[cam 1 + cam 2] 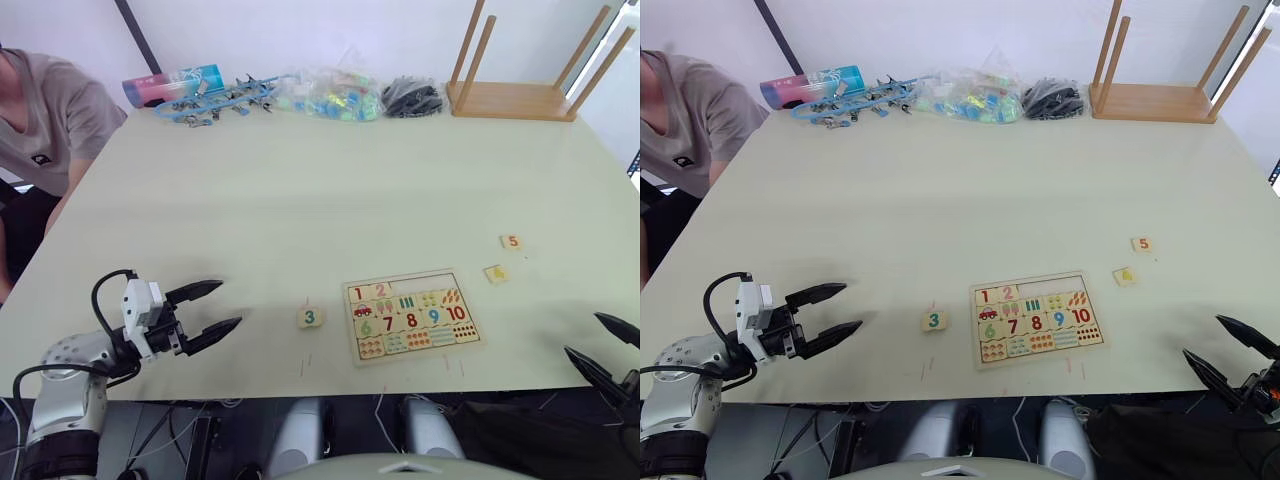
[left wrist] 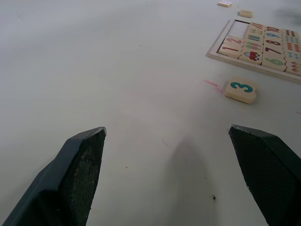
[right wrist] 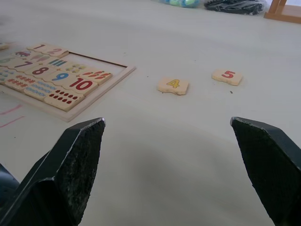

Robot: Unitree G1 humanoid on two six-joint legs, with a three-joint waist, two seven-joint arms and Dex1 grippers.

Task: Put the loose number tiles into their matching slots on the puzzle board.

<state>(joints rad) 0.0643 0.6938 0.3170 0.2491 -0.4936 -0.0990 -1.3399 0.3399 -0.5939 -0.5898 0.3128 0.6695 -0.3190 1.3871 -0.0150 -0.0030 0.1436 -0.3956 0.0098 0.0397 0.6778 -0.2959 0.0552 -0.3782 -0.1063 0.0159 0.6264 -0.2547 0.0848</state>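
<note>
The light is bright and even, and the pale table [image 1: 300, 190] shows no hard glare. Shadows are soft: a faint grey one lies on the table between the left gripper's fingers [image 2: 80, 174] in the left wrist view. Those near fingers look fairly sharp. The far wall looks washed out white.

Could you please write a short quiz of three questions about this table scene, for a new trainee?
1. True or false: tile 3 already sits in the puzzle board.
2. Which tiles lie on the table to the board's right? A) 4 and 5 B) 1 and 2 C) 6 and 7
3. Fill in: both the left gripper and right gripper have their jaws ____.

Key: 1 false, it lies left of the board. 2 A, tile 4 and tile 5. 3 open.
</note>
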